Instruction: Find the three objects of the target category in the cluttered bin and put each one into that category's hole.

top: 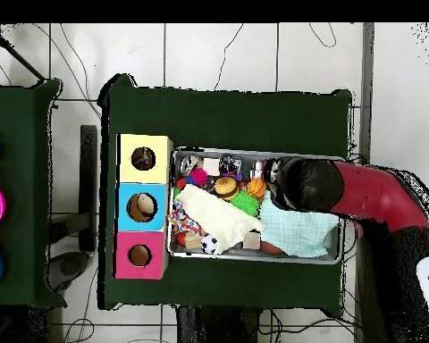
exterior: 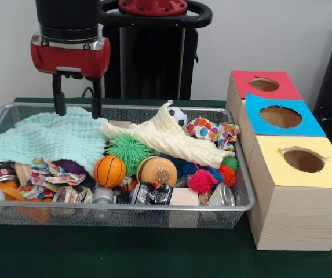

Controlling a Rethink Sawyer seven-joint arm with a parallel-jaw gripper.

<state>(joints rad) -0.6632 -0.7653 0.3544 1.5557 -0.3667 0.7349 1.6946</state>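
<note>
Two polka-dot cloths show in the wire tray (exterior: 244,200). One polka-dot cloth (exterior: 215,132) lies bunched against the far right rim, about two o'clock from the tray's middle in the front view, touching the tip of the cream knitted cloth (exterior: 166,138). The other dotted cloth (exterior: 47,174) is crumpled near the front left, around eight o'clock, half tucked under the mint green cloth (exterior: 50,139); I cannot make out a third.

Between them sit a small basketball (exterior: 109,171), a green spiky ball (exterior: 129,147), a toy hamburger with a dotted bun, a pink spiky ball (exterior: 202,180), and a little football (exterior: 178,116) behind the knitted cloth.

To the right of the tray, touching or just beside it, stands the yellow-topped box with its round hole (exterior: 303,160) at three o'clock; the blue-topped box (exterior: 281,119) and red-topped box (exterior: 264,86) line up behind it.

The jaws (exterior: 77,98) hang over the near left part of the tray, standing fully apart and empty, their tips well above the tray's contents. All rests on a dark green surface (exterior: 125,249).
</note>
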